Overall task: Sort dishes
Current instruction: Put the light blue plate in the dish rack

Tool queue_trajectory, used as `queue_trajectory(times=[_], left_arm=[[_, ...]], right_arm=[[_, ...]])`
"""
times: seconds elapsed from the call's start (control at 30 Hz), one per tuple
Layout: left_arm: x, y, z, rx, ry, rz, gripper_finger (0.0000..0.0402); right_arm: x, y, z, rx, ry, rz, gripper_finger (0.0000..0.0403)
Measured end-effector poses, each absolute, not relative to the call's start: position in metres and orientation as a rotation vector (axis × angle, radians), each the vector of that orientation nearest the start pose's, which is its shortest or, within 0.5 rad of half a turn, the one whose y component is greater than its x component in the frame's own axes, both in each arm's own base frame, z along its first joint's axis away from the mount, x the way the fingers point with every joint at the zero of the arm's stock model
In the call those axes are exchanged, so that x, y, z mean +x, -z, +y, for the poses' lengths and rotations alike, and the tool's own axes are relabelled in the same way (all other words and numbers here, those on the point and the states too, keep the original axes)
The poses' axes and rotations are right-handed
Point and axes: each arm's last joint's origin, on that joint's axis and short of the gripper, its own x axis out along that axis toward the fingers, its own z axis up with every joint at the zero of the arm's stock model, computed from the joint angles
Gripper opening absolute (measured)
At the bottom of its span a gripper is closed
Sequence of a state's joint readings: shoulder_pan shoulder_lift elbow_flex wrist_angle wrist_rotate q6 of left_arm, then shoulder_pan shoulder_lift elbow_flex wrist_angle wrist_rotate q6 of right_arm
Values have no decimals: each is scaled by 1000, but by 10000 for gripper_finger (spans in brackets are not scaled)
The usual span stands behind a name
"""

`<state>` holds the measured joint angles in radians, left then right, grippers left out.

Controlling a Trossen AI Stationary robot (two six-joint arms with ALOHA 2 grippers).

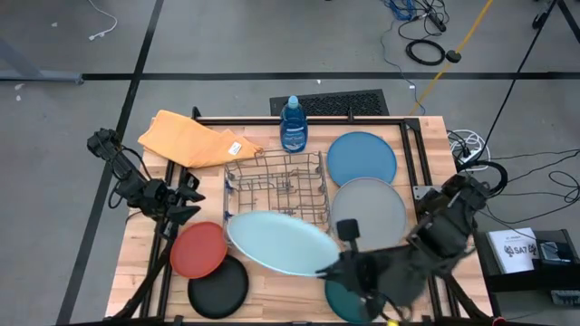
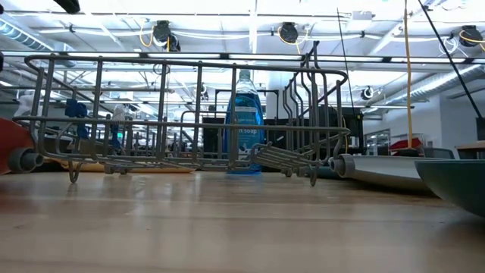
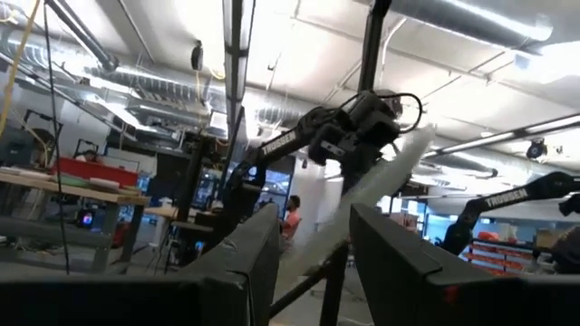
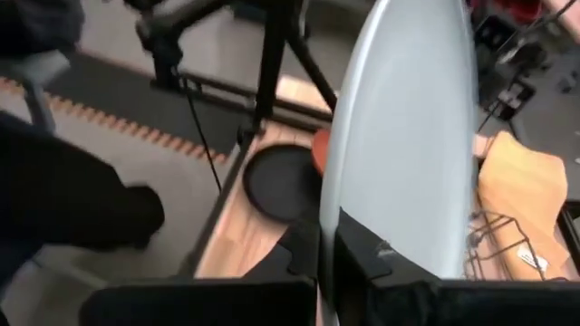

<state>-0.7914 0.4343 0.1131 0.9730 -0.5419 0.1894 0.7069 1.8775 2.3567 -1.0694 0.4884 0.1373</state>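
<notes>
My right gripper (image 1: 333, 269) is shut on the light blue plate (image 1: 281, 243), which hangs over the table's middle near the wire rack (image 1: 276, 186). The orange plate (image 1: 199, 249) and black plate (image 1: 218, 287) lie flat at the near left. Lying flat at the right are the blue plate (image 1: 362, 158) and grey plate (image 1: 369, 213). My right arm partly hides the dark teal plate (image 1: 343, 303). My left gripper (image 1: 192, 197) stands open at the table's left edge with nothing between its fingers. My right gripper pinches the light blue plate's rim (image 4: 337, 222) between its two fingers, at the edge toward the table's near right corner. The fingers reach in from the right. The plate is lifted clear of the table and tilted, stretching away from the fingers toward the left.
A blue soap bottle (image 1: 293, 125) stands behind the rack at the far edge. An orange cloth (image 1: 195, 140) lies at the far left. Bare wood shows between the rack and the near edge (image 2: 227, 227).
</notes>
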Motion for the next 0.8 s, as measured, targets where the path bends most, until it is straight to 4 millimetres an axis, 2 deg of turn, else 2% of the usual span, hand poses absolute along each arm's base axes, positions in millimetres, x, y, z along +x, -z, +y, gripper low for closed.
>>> queue_trajectory(times=[0.3,0.53,0.67,0.8], left_arm=[[82,-260,-67,-212,298,-596,137],[82,-260,-67,-210,299,-593,137],[82,-261,-66,-214,298,-598,137],[82,-261,-66,-214,298,-599,137]], right_arm=[[316,-464,187,-210,-197,583,2],[347,-466,153,-154,-56,504,2],[378,-452,144,-58,18,474,2],[405,-427,140,51,187,485,2]])
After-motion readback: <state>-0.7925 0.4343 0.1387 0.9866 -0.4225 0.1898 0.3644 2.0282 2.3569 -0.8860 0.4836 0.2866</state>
